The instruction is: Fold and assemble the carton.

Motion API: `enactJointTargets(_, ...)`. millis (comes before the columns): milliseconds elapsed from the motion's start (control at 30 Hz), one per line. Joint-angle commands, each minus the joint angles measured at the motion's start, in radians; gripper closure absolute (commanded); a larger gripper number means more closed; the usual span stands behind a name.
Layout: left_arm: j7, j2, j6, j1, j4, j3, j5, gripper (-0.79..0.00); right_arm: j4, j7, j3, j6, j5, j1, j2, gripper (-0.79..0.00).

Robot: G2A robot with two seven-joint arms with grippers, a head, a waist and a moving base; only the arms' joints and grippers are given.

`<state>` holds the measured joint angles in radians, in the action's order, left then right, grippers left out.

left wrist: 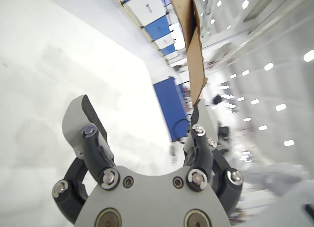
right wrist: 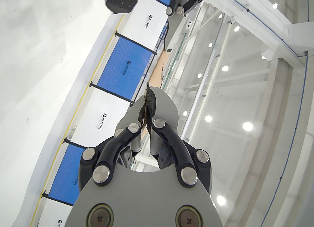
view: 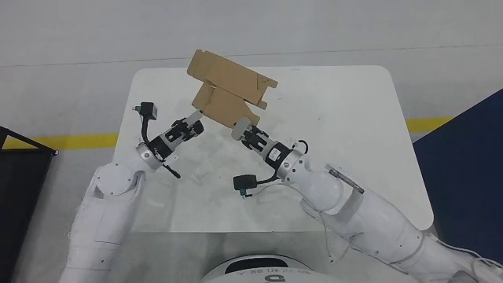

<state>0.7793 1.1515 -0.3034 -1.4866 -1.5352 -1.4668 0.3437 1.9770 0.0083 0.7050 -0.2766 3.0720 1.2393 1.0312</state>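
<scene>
Left hand [left wrist: 141, 102] wide open, right hand [right wrist: 148, 95] in a tight pinch, both inward, tips close together.

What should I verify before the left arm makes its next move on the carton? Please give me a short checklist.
1. Right gripper jaws shut on the carton edge: ok.
2. Left gripper jaws gripping the carton: not ok; wide open, one finger only touches a corner.
3. Carton lifted off the table: ok, it seems held in the air.
4. Carton panels folded up: not ok; it is flat.
5. Right hold firm enough against slipping: cannot tell.
</scene>
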Motion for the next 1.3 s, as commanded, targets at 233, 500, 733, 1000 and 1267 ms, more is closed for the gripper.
enactJointTargets(233,0.234,0.003,0.05,0.041,0.096,-0.011,0.43,-0.748,-0.01,0.002,0.016,0.019,0.0,0.027,-0.007,0.0)
enactJointTargets(500,0.191,0.003,0.011,0.056,0.074,0.024,0.284,-0.656,-0.004,-0.044,-0.013,-0.007,0.0,-0.009,-0.023,0.0)
enactJointTargets(733,0.139,0.013,-0.005,0.069,0.057,0.087,0.262,-0.643,-0.009,-0.049,-0.037,-0.001,0.0,-0.027,-0.026,0.0)
enactJointTargets(1000,0.09,0.017,-0.012,0.088,0.062,0.115,0.218,-0.077,-0.014,-0.043,-0.049,-0.004,0.0,-0.034,-0.021,0.0)
enactJointTargets(1267,0.082,0.018,-0.01,0.097,0.059,0.119,0.22,0.0,-0.01,-0.045,-0.058,0.005,-0.001,-0.038,-0.013,-0.785)
